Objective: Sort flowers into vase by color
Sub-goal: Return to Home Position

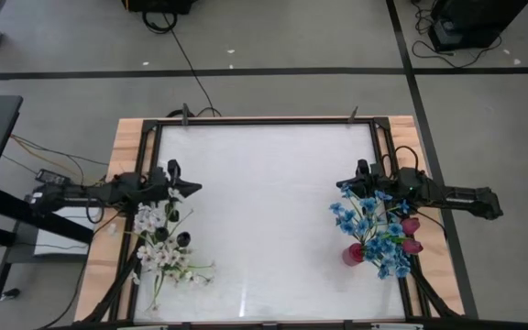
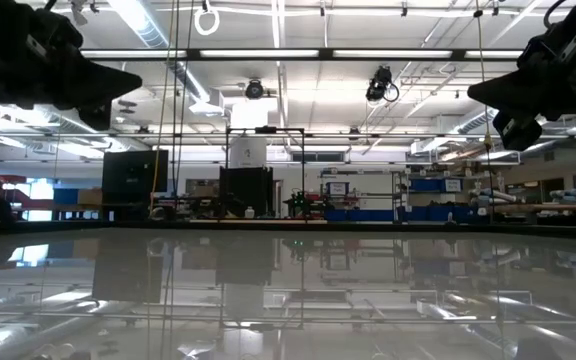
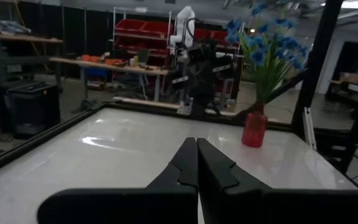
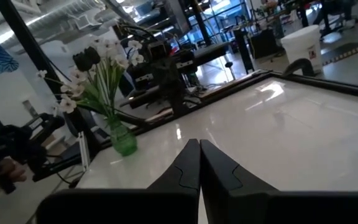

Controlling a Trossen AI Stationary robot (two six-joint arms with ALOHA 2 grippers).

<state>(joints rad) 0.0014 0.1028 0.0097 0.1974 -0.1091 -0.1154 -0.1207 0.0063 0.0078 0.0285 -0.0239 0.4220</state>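
Note:
A red vase (image 1: 353, 254) near the table's right edge holds blue blossom clusters (image 1: 369, 225) and dark red tulips (image 1: 412, 235). It also shows in the left wrist view as the red vase (image 3: 254, 129) with blue flowers (image 3: 269, 46). Near the left edge, white sprays (image 1: 159, 247) and dark buds (image 1: 182, 240) stand in a green glass vase (image 4: 123, 140). My left gripper (image 1: 195, 188) is shut and empty, hovering level just beyond the white flowers. My right gripper (image 1: 340, 186) is shut and empty, level, just beyond the blue flowers.
The white tabletop (image 1: 264, 220) lies bare between the two vases, inside a black frame (image 1: 264, 120). Both arms (image 2: 68, 75) (image 2: 528, 85) hang high over the table's side edges. Shelves and benches of the room show beyond the far edge.

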